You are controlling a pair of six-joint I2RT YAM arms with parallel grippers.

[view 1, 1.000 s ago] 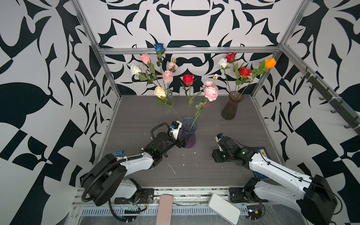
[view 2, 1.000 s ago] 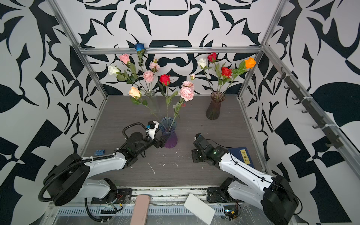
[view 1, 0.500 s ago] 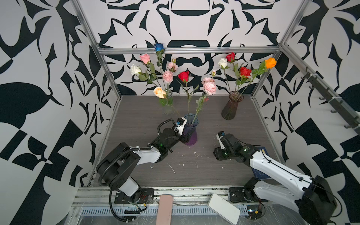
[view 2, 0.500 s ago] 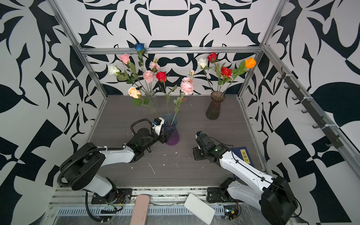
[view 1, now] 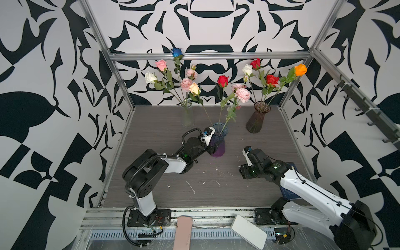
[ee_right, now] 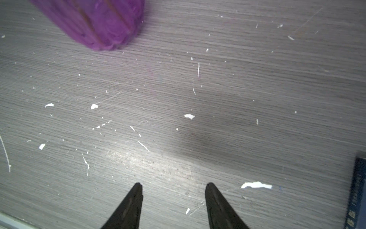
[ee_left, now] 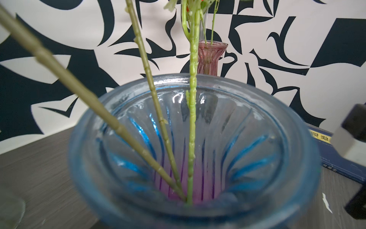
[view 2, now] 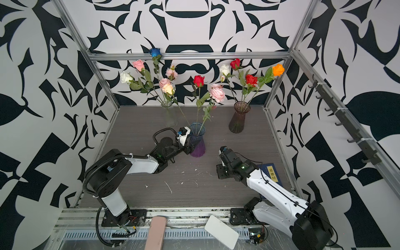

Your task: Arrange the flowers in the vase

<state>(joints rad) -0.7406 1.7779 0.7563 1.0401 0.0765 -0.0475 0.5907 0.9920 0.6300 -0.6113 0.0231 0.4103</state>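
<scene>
We are seeing every flower standing in a vase, with none lying on the grey table [view 1: 151, 129]. The blue-and-purple vase [view 1: 219, 140] in the middle is holding three stems [ee_left: 191, 119]: the peach rose [view 1: 194, 88] leaning left, the red rose [view 1: 223, 80] rising almost straight, and the pink rose [view 1: 242, 94] leaning right. At the far left the clear glass vase [view 1: 187, 114] is carrying the white, pink and blue heads. At the far right the brown vase [view 1: 257, 119] is carrying white, red and orange ones.

The left gripper [view 1: 212, 149] is pressing high against the left side of the blue-and-purple vase. We are not able to tell whether its claw is clamping the glass or only resting beside it, as the wrist view shows only the rim. The right gripper [ee_right: 174, 184] is hovering over bare table to the vase's right, its claw spread and holding nothing.

We are mainly worrying about tipping. The long stems are making the vase top-heavy, and a push on its upper body could slide or topple it. Smooth ribbed glass may also slip out of a partial pinch. The peach rose is sitting close among the clear vase's blooms, so shifting the vase could snag leaves and drag a stem out. The dark blue book [view 2: 271, 173] is lying under the right arm, well apart from the vases.
</scene>
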